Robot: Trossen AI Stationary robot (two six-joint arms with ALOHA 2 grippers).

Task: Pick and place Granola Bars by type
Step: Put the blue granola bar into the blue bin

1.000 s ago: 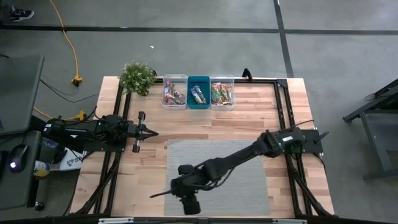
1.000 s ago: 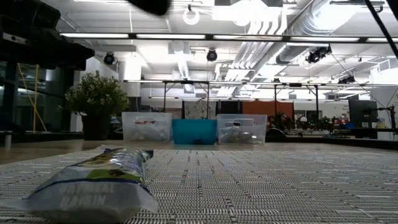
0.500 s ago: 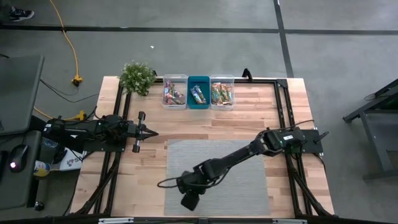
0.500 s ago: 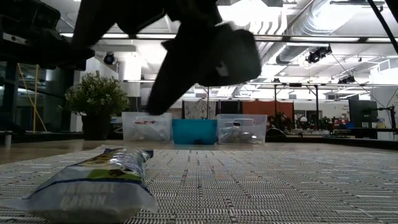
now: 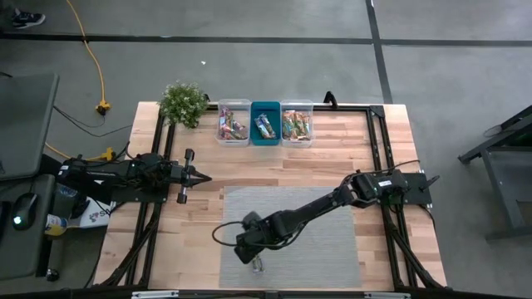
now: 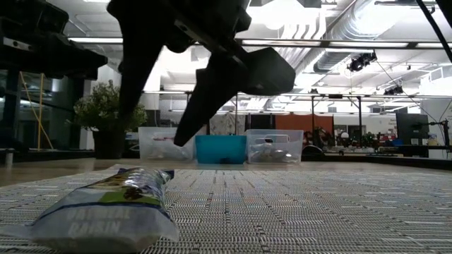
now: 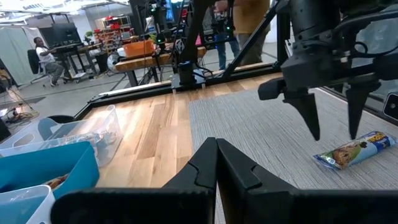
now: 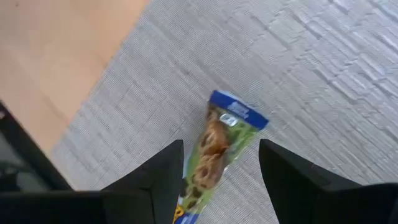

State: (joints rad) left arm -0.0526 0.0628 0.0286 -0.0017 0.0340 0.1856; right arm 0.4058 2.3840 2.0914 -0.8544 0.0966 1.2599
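Right end effector (image 5: 254, 264) has dropped over the mat at the tabletop's front edge, fingers apart straddling the last bar (image 8: 219, 149), lined up to grip its width. Left end effector (image 5: 202, 177), left edge, together, parked. Bar: green wrapper, blue ends, lying flat.

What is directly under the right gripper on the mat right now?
A single granola bar lies flat on the grey mat, lined up between the open fingers of the right gripper, which hangs above without touching it. Its underside is hidden. Nothing else shows beneath.
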